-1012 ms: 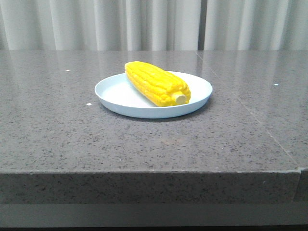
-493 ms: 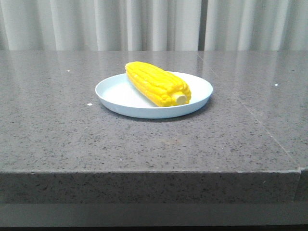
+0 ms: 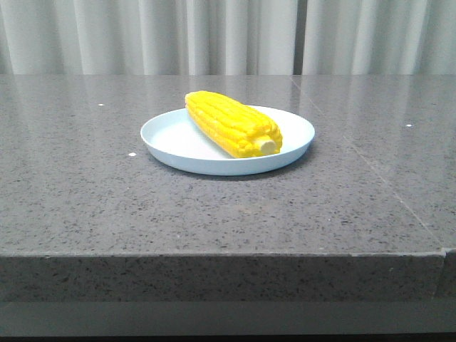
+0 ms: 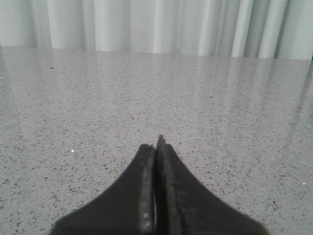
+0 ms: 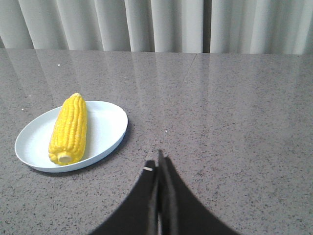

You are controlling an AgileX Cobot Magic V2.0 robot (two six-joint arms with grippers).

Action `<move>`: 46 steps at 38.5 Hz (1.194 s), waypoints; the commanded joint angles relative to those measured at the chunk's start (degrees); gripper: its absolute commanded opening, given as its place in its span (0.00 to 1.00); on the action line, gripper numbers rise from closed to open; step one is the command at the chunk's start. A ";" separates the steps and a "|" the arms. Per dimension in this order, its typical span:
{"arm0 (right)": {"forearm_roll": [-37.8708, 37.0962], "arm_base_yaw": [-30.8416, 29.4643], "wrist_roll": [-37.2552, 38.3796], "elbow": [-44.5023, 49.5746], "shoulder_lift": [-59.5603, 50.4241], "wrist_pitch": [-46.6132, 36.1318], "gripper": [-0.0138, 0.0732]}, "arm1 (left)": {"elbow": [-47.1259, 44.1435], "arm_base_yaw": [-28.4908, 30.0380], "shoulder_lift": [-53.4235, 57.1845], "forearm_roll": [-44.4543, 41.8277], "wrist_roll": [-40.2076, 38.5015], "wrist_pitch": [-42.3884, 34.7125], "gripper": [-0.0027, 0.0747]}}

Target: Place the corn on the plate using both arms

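Note:
The yellow corn point(image 3: 232, 123) lies across the pale blue-white plate point(image 3: 178, 139) near the middle of the grey stone table, its pale stub end toward the front. The right wrist view also holds the corn point(image 5: 69, 127) on the plate point(image 5: 105, 122). My right gripper point(image 5: 157, 164) is shut and empty, well apart from the plate's rim. Over bare tabletop, my left gripper point(image 4: 156, 146) is shut with nothing in it; neither corn nor plate shows in its view. No gripper appears in the front view.
The speckled grey table point(image 3: 85, 192) has a front edge close to the camera and a seam running down its right side. Pale curtains point(image 3: 228, 35) hang behind the far edge.

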State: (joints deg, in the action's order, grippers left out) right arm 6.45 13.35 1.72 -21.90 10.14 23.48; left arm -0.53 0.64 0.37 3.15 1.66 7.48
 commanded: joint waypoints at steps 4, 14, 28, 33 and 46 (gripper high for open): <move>-0.53 -0.41 0.13 -1.41 0.67 -4.30 0.08 | -1.35 0.07 0.93 0.48 0.14 -4.51 0.01; -0.53 -0.41 0.13 -1.41 0.67 -4.30 0.08 | -1.35 0.07 0.93 0.48 0.14 -4.51 0.01; -0.53 -0.41 0.13 -1.41 0.67 -4.30 0.08 | -1.35 0.07 0.93 0.48 0.14 -4.51 0.01; -0.53 -0.41 0.13 -1.41 0.67 -4.30 0.08 | -1.35 0.07 0.93 0.48 0.14 -4.51 0.01; -1.56 -7.00 -0.90 8.01 -3.05 -12.63 0.08 | -1.35 0.07 0.93 0.48 0.14 -4.51 0.01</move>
State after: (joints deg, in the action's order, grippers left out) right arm 5.24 9.46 1.23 -15.71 8.22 18.35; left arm -0.53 0.64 0.37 3.27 1.66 7.69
